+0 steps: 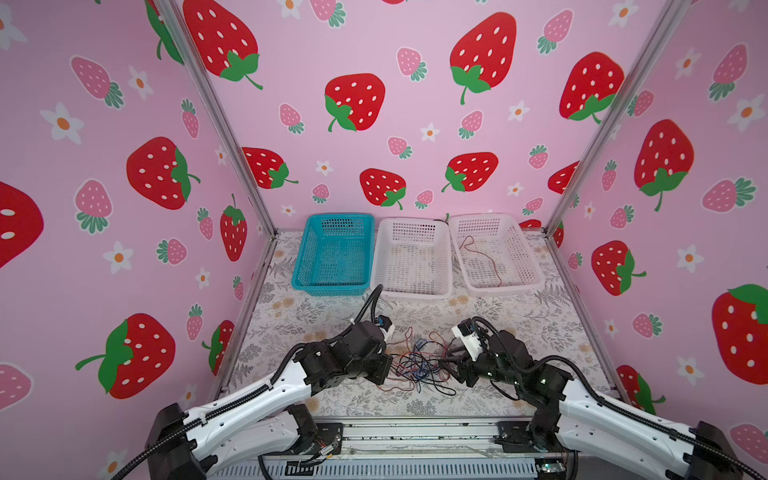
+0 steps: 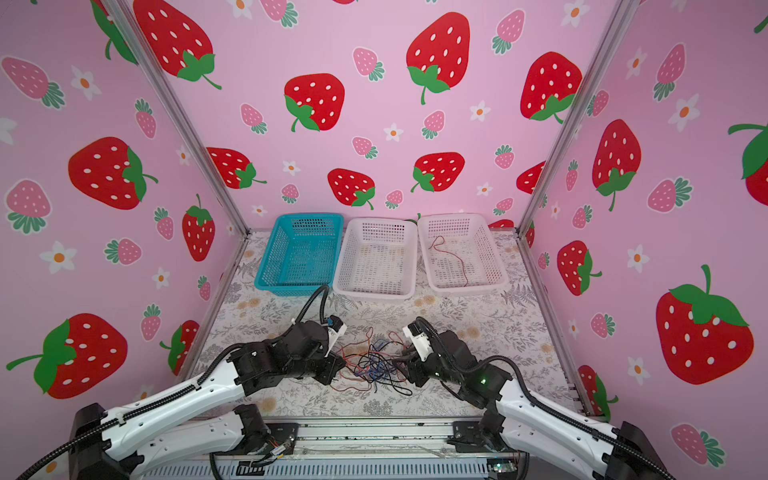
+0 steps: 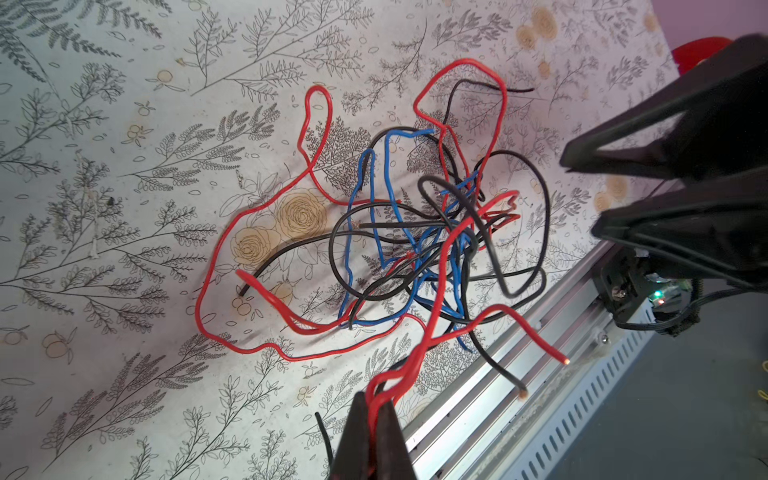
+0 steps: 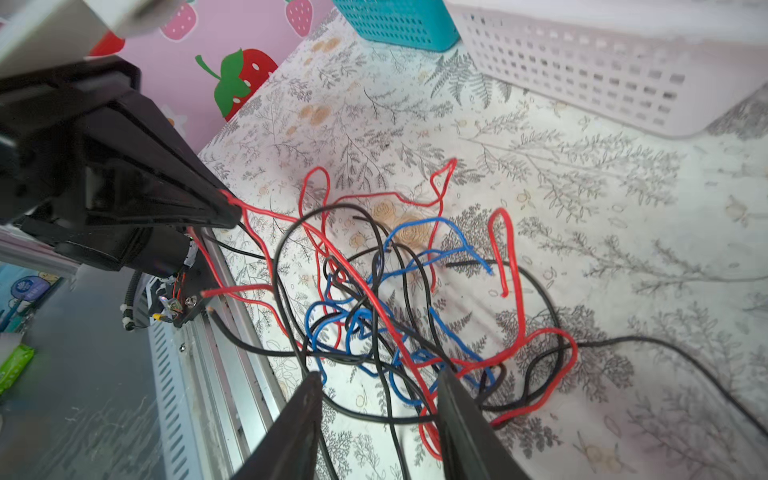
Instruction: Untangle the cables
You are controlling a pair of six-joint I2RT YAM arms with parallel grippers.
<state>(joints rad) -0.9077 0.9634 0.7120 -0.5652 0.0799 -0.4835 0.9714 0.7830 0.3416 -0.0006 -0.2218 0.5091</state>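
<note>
Bright, even light; soft shadows; edges bowed.

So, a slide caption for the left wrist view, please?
Left end effector shut on a red cable leading into the tangled cables.

Three baskets (image 1: pixel 328 289) (image 1: pixel 415 294) (image 1: pixel 505 289), two hands (image 3: pixel 375 401) (image 4: pixel 380 376), one cable tangle (image 1: pixel 419 365).

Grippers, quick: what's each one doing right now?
Left gripper: closed on a red cable.
Right gripper: open, holding nothing, at the cable tangle.
</note>
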